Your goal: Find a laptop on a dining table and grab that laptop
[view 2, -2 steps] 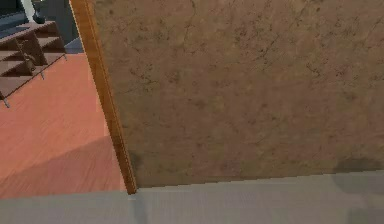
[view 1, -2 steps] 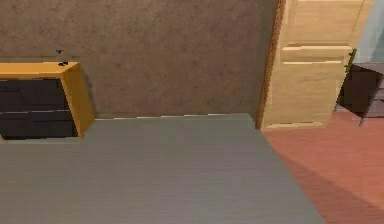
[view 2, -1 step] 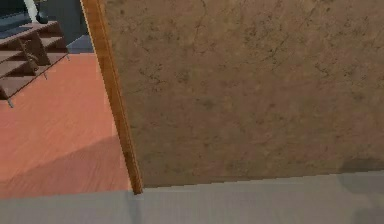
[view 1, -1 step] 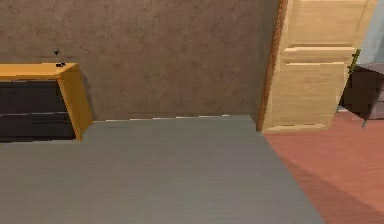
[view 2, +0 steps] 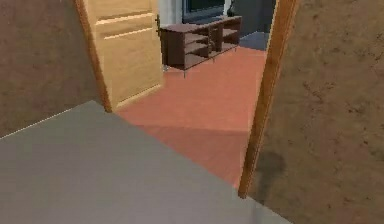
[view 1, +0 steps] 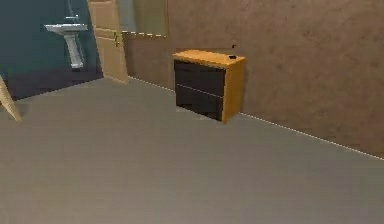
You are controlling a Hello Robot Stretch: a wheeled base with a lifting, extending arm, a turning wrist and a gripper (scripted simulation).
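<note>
Against a brown speckled wall in the forward view stands a boxy cabinet (view 1: 208, 85) with an orange wood frame and two flat dark drawer fronts, both pushed in. A small dark object (view 1: 233, 56), too small to name, sits on its top. The floor (view 1: 150, 170) is smooth and grey. At that view's left a pale wood door (view 1: 108, 40) stands beside a white pedestal sink (view 1: 70, 38).

In the arm side view a wood door frame (view 2: 267, 90) and a panelled door (view 2: 122, 50) open onto a reddish floor (view 2: 200, 100). Beyond it is a low dark-brown shelf unit (view 2: 200, 42); what is in its open compartments cannot be made out.

The gripper's state cannot be told, nor where the laptop lies.
</note>
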